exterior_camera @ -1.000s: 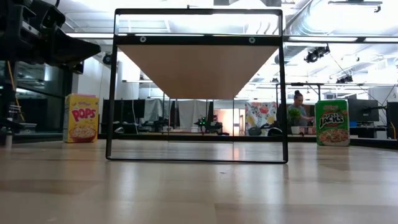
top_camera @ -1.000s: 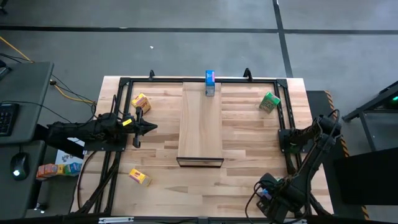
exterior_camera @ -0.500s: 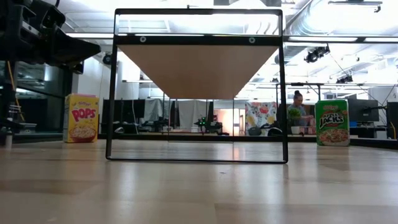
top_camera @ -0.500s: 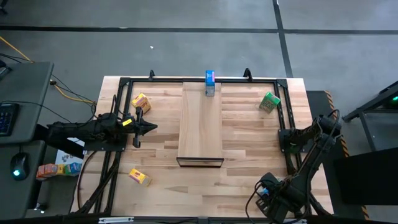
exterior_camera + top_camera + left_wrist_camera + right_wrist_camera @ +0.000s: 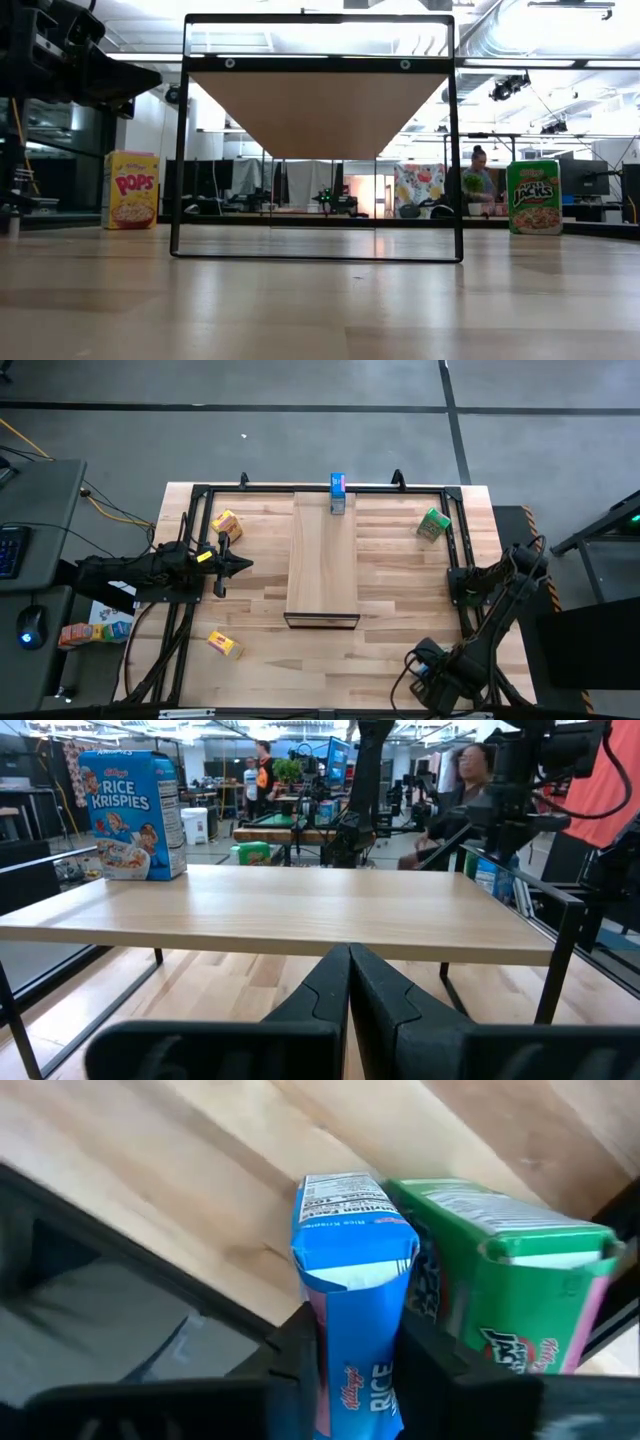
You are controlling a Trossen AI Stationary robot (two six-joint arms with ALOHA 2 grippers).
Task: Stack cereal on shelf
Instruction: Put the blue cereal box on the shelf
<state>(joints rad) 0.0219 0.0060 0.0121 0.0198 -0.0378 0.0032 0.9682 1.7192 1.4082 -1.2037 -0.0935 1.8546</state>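
Note:
My right gripper [image 5: 358,1355] is at the table's near right corner [image 5: 428,672], shut on a blue cereal box [image 5: 352,1280]. A green box [image 5: 505,1280] stands right beside it. Another blue box [image 5: 337,493] stands upright on the far end of the pale shelf [image 5: 322,560] and also shows in the left wrist view [image 5: 130,815]. On the tabletop lie two yellow boxes [image 5: 226,523] [image 5: 225,645] and another green box [image 5: 433,523]. My left gripper [image 5: 238,565] hovers shut left of the shelf, holding nothing. My right gripper pinches the blue cereal box between its two fingers, one on each of two opposite sides [image 5: 322,1330]. The fingers [image 5: 425,1355] come from above, with the tabletop showing beyond the box. The box still rests on the table.
The shelf stands on the tabletop on its own legs, and a black metal frame [image 5: 200,495] runs round the table. Its rail [image 5: 120,1260] passes close to the held box. A desk with a mouse and small boxes [image 5: 90,630] stands off the table's left. A person [image 5: 478,175] sits in the room behind.

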